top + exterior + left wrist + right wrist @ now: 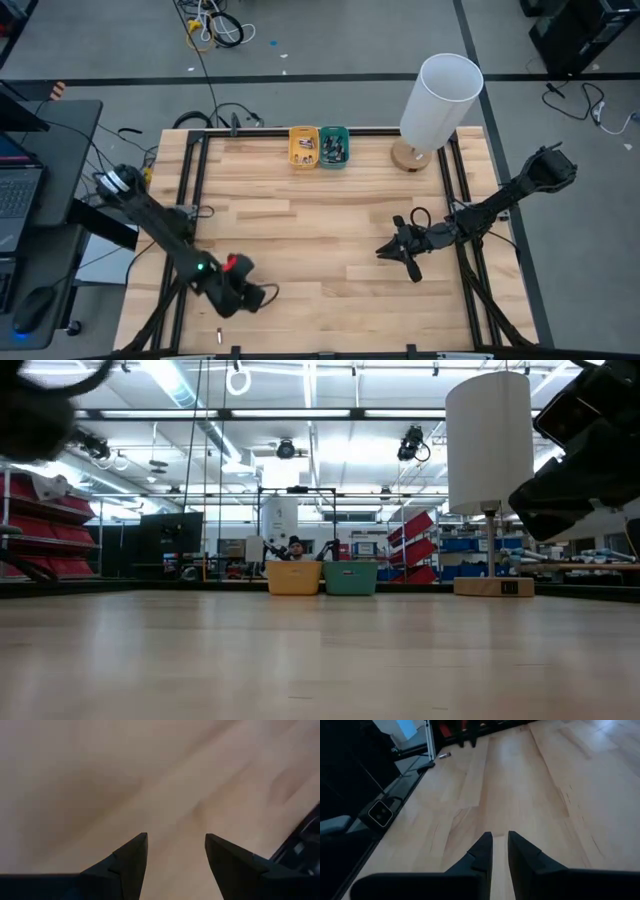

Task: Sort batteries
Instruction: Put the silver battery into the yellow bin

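One loose battery lies on its side on the wood near the table's front edge at the left; it also shows in the right wrist view as a battery. More batteries lie inside the yellow tray and the teal tray at the far edge. My left gripper hovers open over bare wood a little beyond the loose battery, with nothing between its fingers. My right gripper hangs over the table's right half, its fingers nearly together and empty.
A white lamp on a wooden base stands at the far right, beside the trays. A black frame rims the table. Bare wood lies between the two arms.
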